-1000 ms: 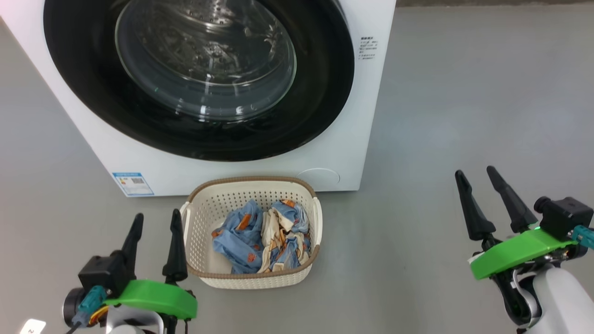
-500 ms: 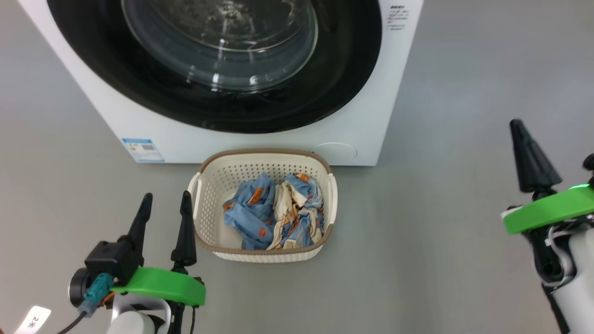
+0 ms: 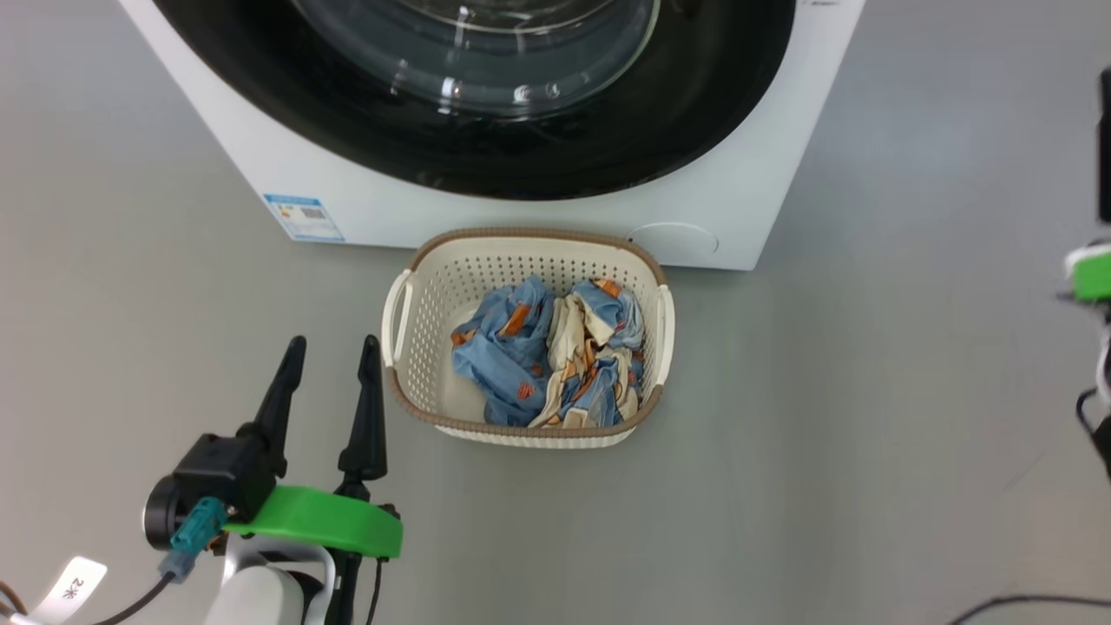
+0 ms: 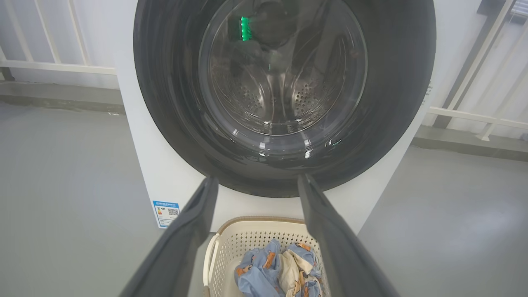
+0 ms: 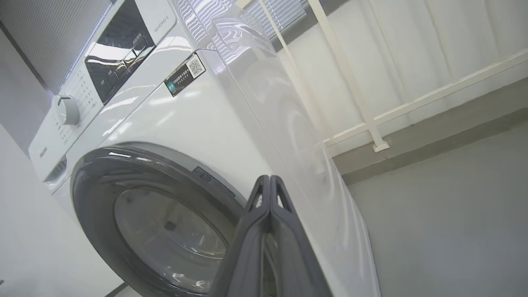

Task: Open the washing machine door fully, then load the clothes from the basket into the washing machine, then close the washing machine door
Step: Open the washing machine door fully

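Opening the door looks like the step in hand: the washing machine door (image 3: pixel 521 156) sits flush and closed on the washing machine (image 3: pixel 738 226), and the left wrist view shows a bare steel drum through the glass. Nothing is loaded yet. The clothes (image 3: pixel 555 356) lie bunched in the basket (image 3: pixel 529 236), which sits on the grey floor (image 3: pixel 868 434) close in front of the machine's lower panel, to the right of the blue label (image 3: pixel 304 217); can't tell if basket and panel touch. Left gripper (image 3: pixel 334 343) hovers well above the floor, in front and to the left of the basket, fingers spread wide and holding nothing. Right gripper (image 5: pixel 270 180) is raised beside the machine's right front edge, fingers pressed together with nothing between them, aimed at the door's right rim; no contact evident. My read is that the right arm is the one going for the door. The next move needs the fingertips on that rim or in its pull recess. As pinched as they are, they can either hook behind the edge or part first to grip it. Then they pull along the hinge arc until the door is fully open. Hinge side not visible, so can't confirm the swing direction. The basket looks lower than the door's bottom edge, so the swing probably clears it, but worth watching. Left arm should keep clear of the door's path.
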Controlling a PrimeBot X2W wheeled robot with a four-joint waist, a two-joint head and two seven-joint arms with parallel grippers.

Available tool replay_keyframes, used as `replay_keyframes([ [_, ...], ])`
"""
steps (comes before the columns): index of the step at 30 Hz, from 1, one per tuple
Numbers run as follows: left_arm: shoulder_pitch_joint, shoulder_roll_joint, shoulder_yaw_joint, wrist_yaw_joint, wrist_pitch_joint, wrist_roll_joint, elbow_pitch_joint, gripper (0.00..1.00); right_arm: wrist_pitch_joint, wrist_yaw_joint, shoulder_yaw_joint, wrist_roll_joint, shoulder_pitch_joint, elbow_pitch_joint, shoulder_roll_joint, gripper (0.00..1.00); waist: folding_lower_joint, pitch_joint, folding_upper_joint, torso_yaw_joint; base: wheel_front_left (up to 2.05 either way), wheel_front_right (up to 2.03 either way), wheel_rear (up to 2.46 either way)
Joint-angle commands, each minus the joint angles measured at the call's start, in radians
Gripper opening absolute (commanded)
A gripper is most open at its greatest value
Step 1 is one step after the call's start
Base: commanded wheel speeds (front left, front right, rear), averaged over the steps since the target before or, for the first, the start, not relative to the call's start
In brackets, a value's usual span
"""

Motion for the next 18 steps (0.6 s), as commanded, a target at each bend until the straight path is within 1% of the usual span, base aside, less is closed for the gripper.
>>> replay_keyframes([
  [1, -0.040, 0.013, 0.023, 0.011, -0.006, 0.001, -0.034, 1.00, 0.014, 0.001, 0.008, 0.073, -0.035, -0.018, -0.030, 0.00, 0.0000, 0.025, 0.0000, 0.015, 0.00, 0.00, 0.00],
  [2, -0.040, 0.013, 0.023, 0.011, -0.006, 0.001, -0.034, 1.00, 0.014, 0.001, 0.008, 0.073, -0.035, -0.018, -0.030, 0.00, 0.0000, 0.025, 0.0000, 0.015, 0.00, 0.00, 0.00],
  [6, -0.051, 0.013, 0.011, 0.017, -0.006, -0.012, -0.046, 1.00, 0.083, 0.001, -0.010, 0.259, -0.103, 0.011, -0.058, 0.00, 0.0000, 0.054, 0.0000, 0.027, 0.00, 0.00, 0.00],
  [9, -0.059, 0.013, 0.002, 0.024, -0.006, -0.018, -0.053, 1.00, 0.142, 0.001, -0.007, 0.344, -0.149, 0.034, -0.083, 0.00, 0.0000, 0.077, 0.0000, 0.035, 0.00, 0.00, 0.00],
  [13, -0.071, 0.013, -0.009, 0.032, -0.006, -0.023, -0.063, 1.00, 0.230, 0.001, -0.009, 0.446, -0.212, 0.052, -0.103, 0.00, 0.0000, 0.108, 0.0000, 0.047, 0.00, 0.00, 0.00],
  [18, -0.084, 0.013, -0.020, 0.044, -0.006, -0.025, -0.075, 1.00, 0.339, 0.001, -0.004, 0.531, -0.285, 0.037, -0.120, 0.00, 0.0000, 0.148, 0.0000, 0.059, 0.00, 0.00, 0.00],
])
